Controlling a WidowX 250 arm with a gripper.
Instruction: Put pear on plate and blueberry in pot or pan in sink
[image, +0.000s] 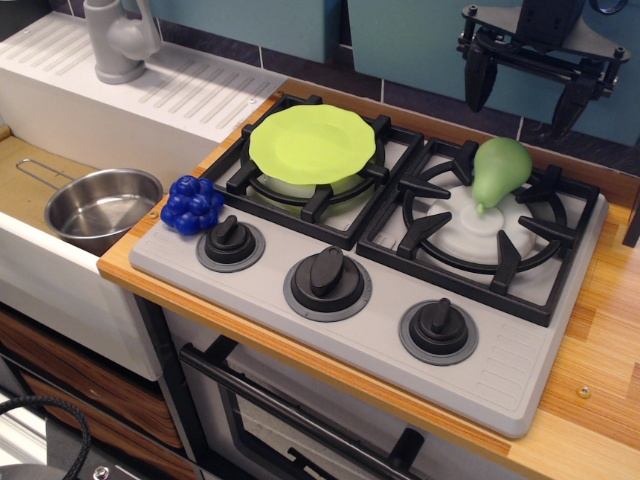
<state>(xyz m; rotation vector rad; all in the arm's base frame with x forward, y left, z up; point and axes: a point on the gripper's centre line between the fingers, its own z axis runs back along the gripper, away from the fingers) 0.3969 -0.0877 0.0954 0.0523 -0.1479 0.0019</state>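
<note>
Sitting on the right burner grate, the pear (500, 168) leans a bit with its neck pointing down-left. The pincer (528, 98) hangs above it, fingers spread, holding nothing. The plate (312, 144) rests on the left burner, and the blueberry (192, 205) lies by the stove's left corner. The pot (100, 206) is down in the sink (30, 180), beside the wooden surface (600, 400).

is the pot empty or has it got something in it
Empty: the pot in the sink shows only bare steel inside; the blueberry sits outside on the stove.
</note>
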